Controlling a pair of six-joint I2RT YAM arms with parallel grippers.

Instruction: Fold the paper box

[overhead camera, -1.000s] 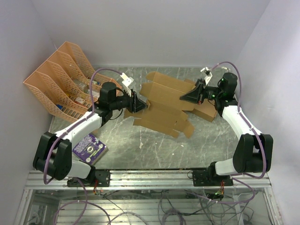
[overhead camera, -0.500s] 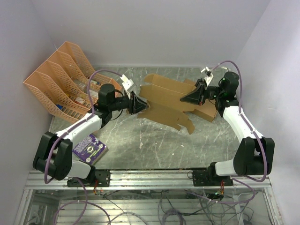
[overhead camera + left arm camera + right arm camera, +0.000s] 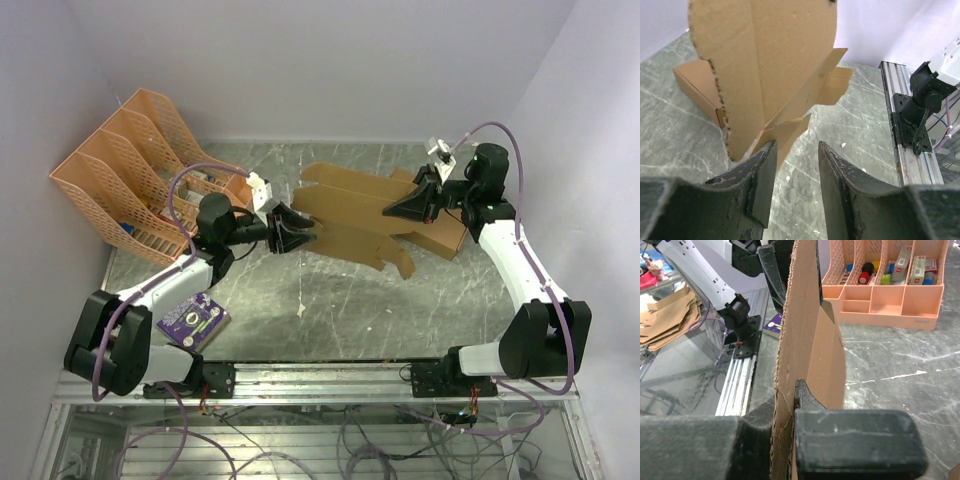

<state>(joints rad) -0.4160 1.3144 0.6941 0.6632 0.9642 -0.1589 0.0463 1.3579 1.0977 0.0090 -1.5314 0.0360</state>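
Paper box point(image 3: 350, 222), a flat die-cut sheet, hangs tilted over the table point(image 3: 330, 300) mid-scene, between both arms. Right gripper point(image 3: 395, 210) is clamped tight on the sheet's right edge. Left gripper point(image 3: 298, 232) sits at its left tip, jaws apart, pinching nothing.

I'm working a robotics lab cell: bare white walls point(image 3: 330, 70), aluminium rail point(image 3: 320, 378), loose cables point(image 3: 380, 440) below the desk point(image 3: 330, 310).

A grey marbled table point(image 3: 330, 310) carries a peach mesh file organizer point(image 3: 120, 175) at left, a purple packet point(image 3: 190, 322) and a brown cardboard box point(image 3: 445, 240).
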